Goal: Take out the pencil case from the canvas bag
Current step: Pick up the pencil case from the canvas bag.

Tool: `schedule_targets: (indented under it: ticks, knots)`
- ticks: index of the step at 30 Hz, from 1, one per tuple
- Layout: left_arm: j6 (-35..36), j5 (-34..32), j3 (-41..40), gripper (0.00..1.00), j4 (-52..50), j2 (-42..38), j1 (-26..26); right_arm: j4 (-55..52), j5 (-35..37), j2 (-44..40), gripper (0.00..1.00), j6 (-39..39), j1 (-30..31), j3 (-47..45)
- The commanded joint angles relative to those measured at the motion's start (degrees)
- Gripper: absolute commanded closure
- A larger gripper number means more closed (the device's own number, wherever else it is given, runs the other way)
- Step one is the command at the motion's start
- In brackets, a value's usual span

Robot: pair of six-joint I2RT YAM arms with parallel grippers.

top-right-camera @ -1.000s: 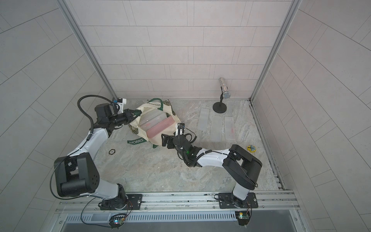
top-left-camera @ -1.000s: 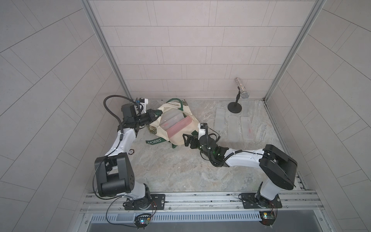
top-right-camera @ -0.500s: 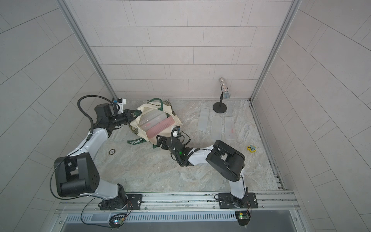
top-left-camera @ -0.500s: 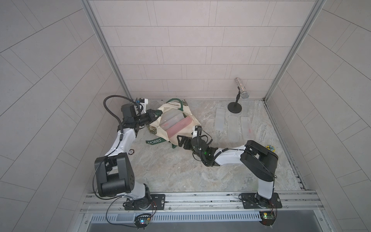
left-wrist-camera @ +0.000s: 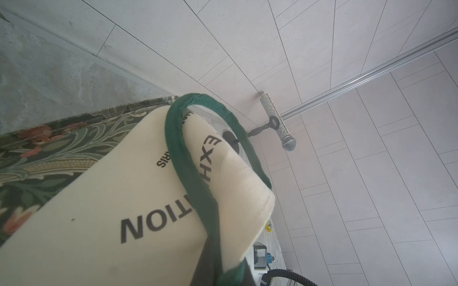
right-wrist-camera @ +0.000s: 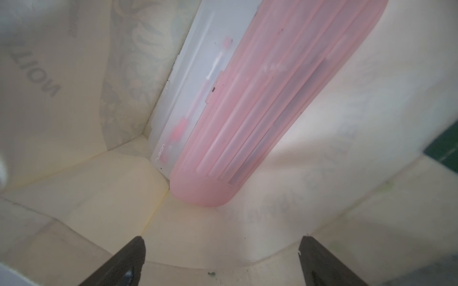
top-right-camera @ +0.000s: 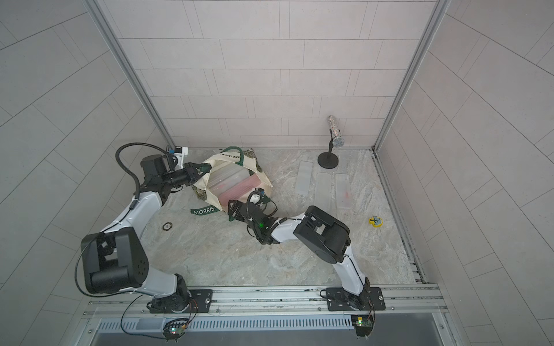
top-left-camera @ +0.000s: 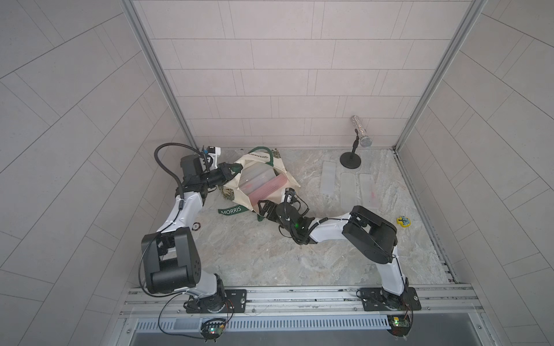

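Briefly: both top views show the canvas bag (top-left-camera: 288, 179) lying with its mouth pulled wide. The left claw (top-left-camera: 229, 171) is pinched shut on the rim by a green handle (top-left-camera: 260, 148). The right claw (top-left-camera: 263, 210) is at the opposite rim, jaws spread wide, holding nothing. From up there the pencil case (top-left-camera: 268, 190) reads only as a pink slab inside the bag, beside a frosted case (top-left-camera: 254, 175).

The right wrist view fills in the inside. The pink pencil case (right-wrist-camera: 272, 99) lies partly over the frosted case (right-wrist-camera: 193, 81), rounded end pointing at the right claw (right-wrist-camera: 220, 247). It sits straight ahead of the spread fingers (right-wrist-camera: 131, 255), deeper in the bag, clear of both tips and roughly centred on the gap.

The left wrist view gives only the bag's outside: cream cloth with black lettering, the green handle (left-wrist-camera: 198, 185) looping over it and the leafy band (left-wrist-camera: 49, 153). A microphone (left-wrist-camera: 287, 142) stands on its stand beyond.
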Motion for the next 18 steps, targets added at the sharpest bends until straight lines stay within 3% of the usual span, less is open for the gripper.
schedule_targets:
  ticks: [1, 18]
  knots:
    - [-0.4, 3.7, 0.4, 1.00, 6.1, -2.3, 0.3, -1.9, 1.0, 1.0, 0.00, 3.2, -0.2, 1.7]
    - [-8.0, 6.6, -2.0, 1.00, 17.2, -1.9, 0.2, -3.4, -0.3, 8.5, 0.02, 13.1, -2.9, 8.3]
